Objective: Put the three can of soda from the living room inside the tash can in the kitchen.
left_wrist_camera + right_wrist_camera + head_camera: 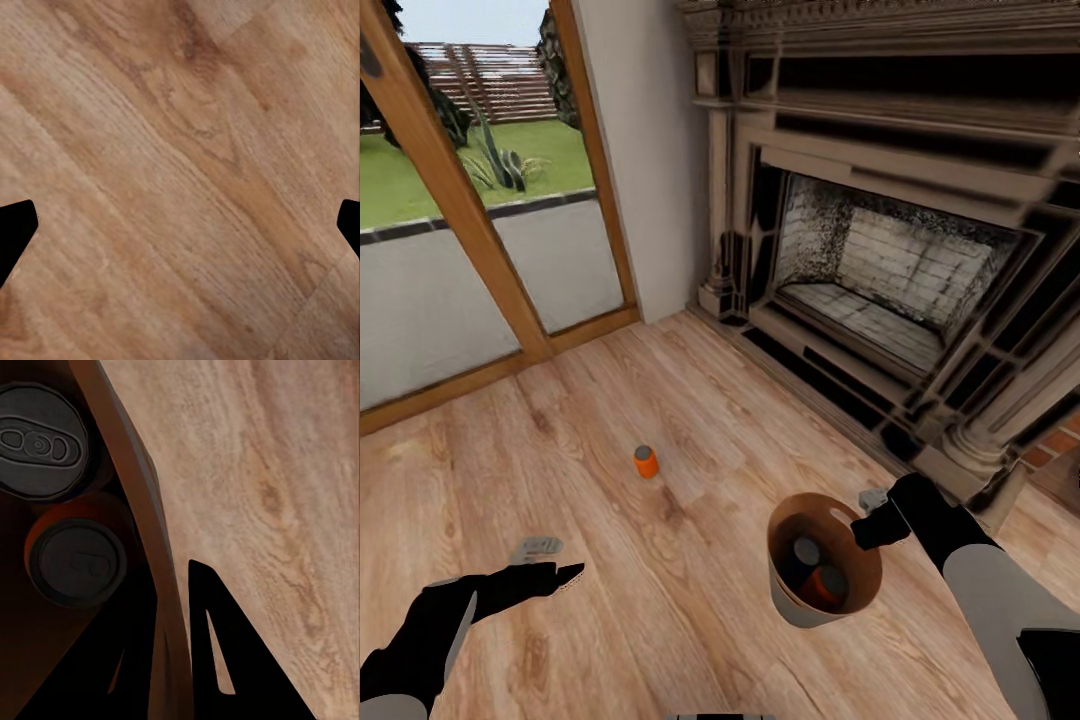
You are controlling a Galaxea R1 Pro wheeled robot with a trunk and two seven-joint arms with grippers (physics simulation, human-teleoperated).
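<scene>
Wood flooring [690,420] runs to the brick fireplace [890,270]. Left hand [555,562] hangs released and empty. One orange can [646,461] stands alone mid-floor. Right hand [872,515] is clenched on the bucket's rim [815,500], two cans [56,502] inside.

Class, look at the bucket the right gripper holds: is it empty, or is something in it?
Not empty. The bucket holds two cans: a dark one and an orange one, their tops showing. A third can stands on the floor.
</scene>
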